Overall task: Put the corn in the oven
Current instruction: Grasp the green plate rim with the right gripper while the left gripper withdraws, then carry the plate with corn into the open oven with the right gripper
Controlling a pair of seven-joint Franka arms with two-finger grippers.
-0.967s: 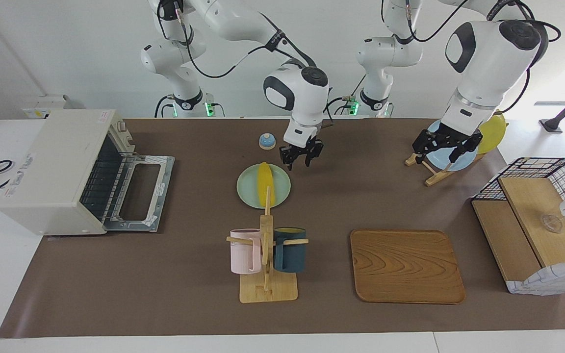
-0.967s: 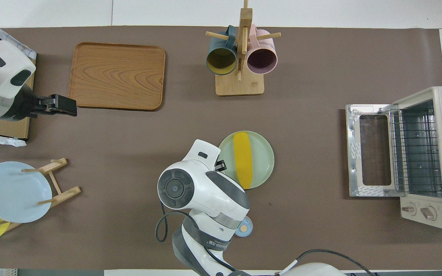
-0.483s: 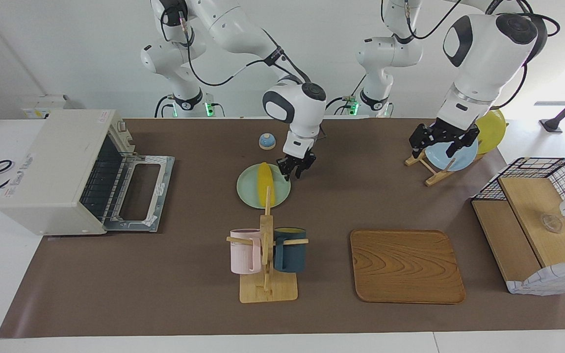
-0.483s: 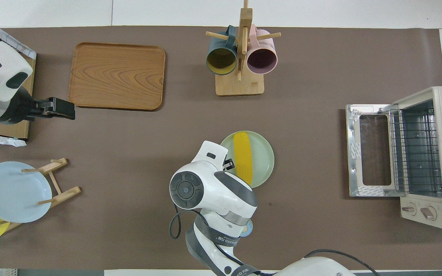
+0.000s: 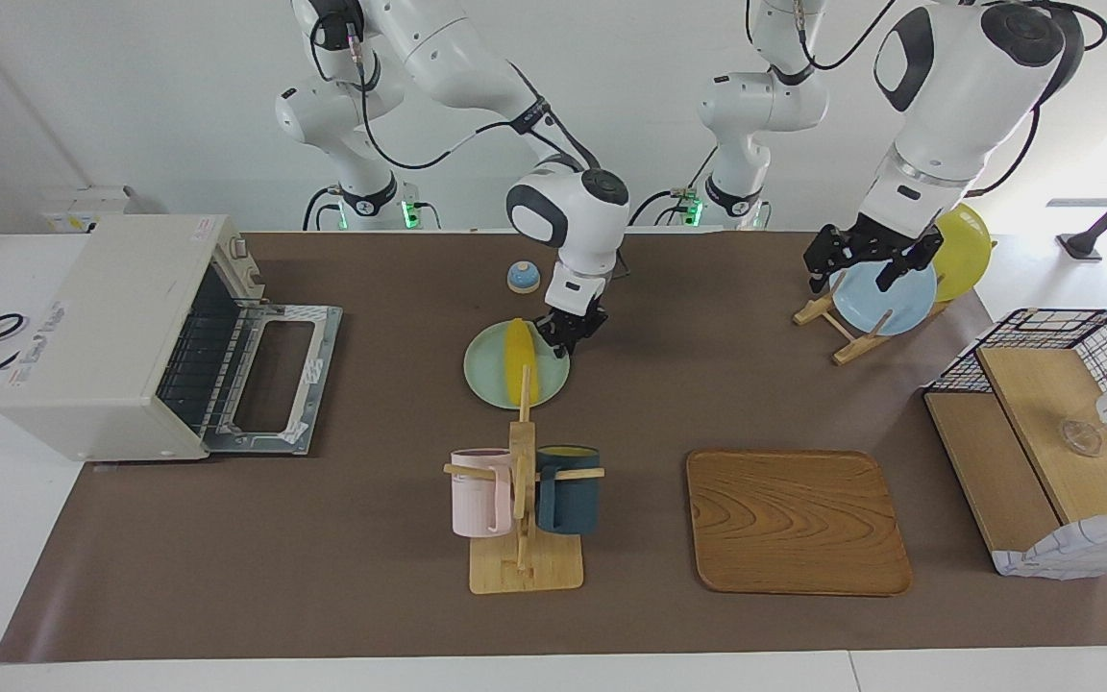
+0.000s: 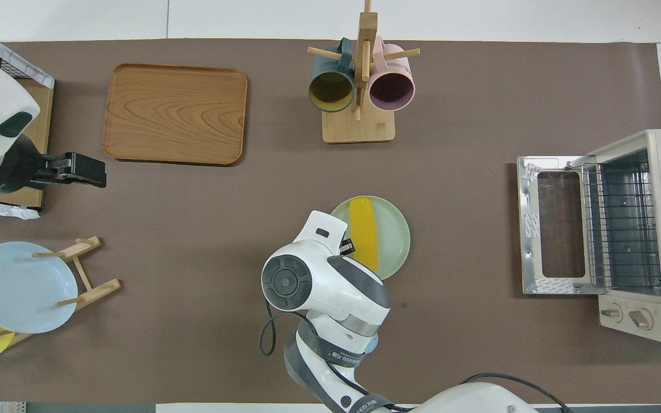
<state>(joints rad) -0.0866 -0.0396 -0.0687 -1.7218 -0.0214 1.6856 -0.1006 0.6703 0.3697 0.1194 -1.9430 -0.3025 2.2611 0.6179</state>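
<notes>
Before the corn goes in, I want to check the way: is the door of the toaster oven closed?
No, the toaster oven has its glass door folded down flat on the table, and the wire rack inside shows.

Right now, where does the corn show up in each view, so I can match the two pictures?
Facing view: the corn lies on the pale green plate near the picture's middle, above the mug rack.
Overhead view: the corn lies on the same plate, just below centre, partly covered by the right arm.
Shared landmark: the oven, with its door open, at the right arm's end of the table.
</notes>
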